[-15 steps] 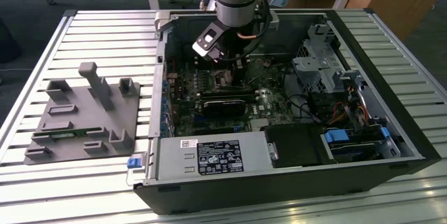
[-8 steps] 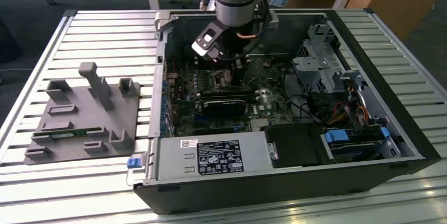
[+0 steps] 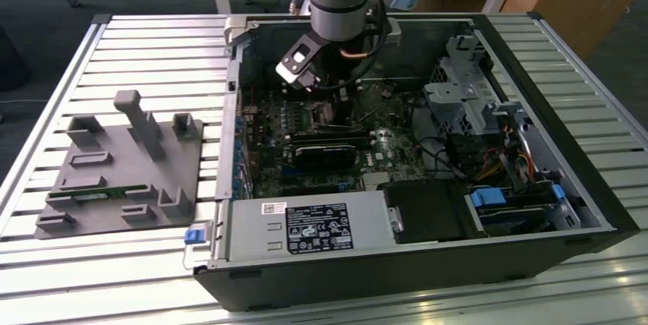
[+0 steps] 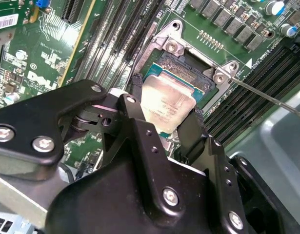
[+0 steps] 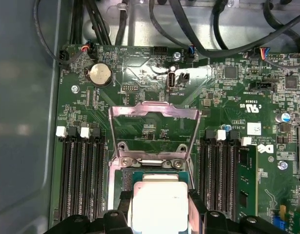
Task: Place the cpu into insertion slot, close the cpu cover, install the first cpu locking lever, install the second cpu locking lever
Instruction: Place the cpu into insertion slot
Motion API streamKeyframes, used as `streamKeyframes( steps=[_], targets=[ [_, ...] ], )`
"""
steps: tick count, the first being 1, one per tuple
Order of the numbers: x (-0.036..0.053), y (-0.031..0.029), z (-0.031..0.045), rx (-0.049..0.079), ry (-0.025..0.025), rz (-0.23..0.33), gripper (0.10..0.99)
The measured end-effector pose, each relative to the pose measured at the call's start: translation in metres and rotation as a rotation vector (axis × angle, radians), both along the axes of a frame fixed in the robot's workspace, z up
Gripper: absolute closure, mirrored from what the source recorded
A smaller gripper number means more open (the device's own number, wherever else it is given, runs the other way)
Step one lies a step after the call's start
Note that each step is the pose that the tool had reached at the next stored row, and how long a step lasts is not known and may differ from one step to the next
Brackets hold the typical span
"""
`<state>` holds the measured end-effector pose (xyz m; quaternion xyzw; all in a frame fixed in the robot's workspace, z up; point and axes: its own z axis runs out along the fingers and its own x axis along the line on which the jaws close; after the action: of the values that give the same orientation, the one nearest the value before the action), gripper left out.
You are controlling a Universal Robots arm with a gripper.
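My gripper (image 4: 165,108) is shut on the cpu (image 4: 167,102), its black fingers (image 4: 135,95) pressing two opposite edges of the silver-topped chip. The cpu (image 5: 159,204) sits directly over the insertion slot (image 4: 189,66), whose black socket shows past the chip's far edge. I cannot tell whether the chip is seated. The cpu cover (image 5: 153,108) stands flipped open on its hinge beyond the slot (image 5: 126,179). A thin metal locking lever (image 4: 267,95) sticks out unlatched beside the socket. In the exterior view the gripper (image 3: 319,96) reaches down into the open computer case (image 3: 567,188).
Black memory slots (image 5: 79,180) flank the socket on both sides. Cables (image 5: 198,44) run along the case wall past the board. A black graphics card (image 3: 324,150) and the power supply (image 3: 303,230) lie nearer the case front. A grey fixture block (image 3: 121,173) stands on the slatted table at the exterior view's left.
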<state>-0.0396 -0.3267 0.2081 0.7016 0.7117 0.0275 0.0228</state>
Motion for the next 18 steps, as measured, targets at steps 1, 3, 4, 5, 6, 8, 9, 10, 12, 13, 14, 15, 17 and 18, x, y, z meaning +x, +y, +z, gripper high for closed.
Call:
streamKeyframes(
  steps=[1, 3, 4, 5, 6, 8, 9, 10, 12, 13, 14, 15, 17, 18],
  targets=[
    [-0.0001, 0.0003, -0.0003, 0.000, 0.0000, 0.000, 0.549],
    [-0.0003, 0.0009, -0.0004, 0.000, 0.0000, 0.000, 0.549],
    [-0.0003, 0.0013, -0.0004, 0.000, 0.0000, 0.000, 0.549],
    [-0.0004, 0.0017, -0.0004, 0.000, 0.0000, 0.000, 0.549],
    [-0.0006, 0.0020, -0.0005, 0.000, 0.0000, 0.000, 0.549],
    [-0.0001, 0.0060, -0.0049, 0.000, 0.0006, -0.017, 0.549],
    [-0.0001, 0.0060, -0.0049, 0.000, 0.0005, -0.017, 0.549],
    [-0.0001, 0.0060, -0.0048, 0.000, 0.0005, -0.017, 0.549],
    [-0.0003, 0.0060, -0.0044, 0.000, 0.0005, -0.017, 0.549],
    [-0.0003, 0.0060, -0.0044, 0.000, 0.0005, -0.017, 0.549],
    [-0.0003, 0.0060, -0.0044, 0.000, 0.0004, -0.017, 0.549],
    [-0.0004, 0.0060, -0.0044, 0.000, 0.0005, -0.017, 0.549],
    [-0.0005, 0.0060, -0.0044, 0.000, 0.0005, -0.017, 0.549],
    [-0.0005, 0.0060, -0.0044, 0.000, 0.0005, -0.017, 0.549]
  ],
)
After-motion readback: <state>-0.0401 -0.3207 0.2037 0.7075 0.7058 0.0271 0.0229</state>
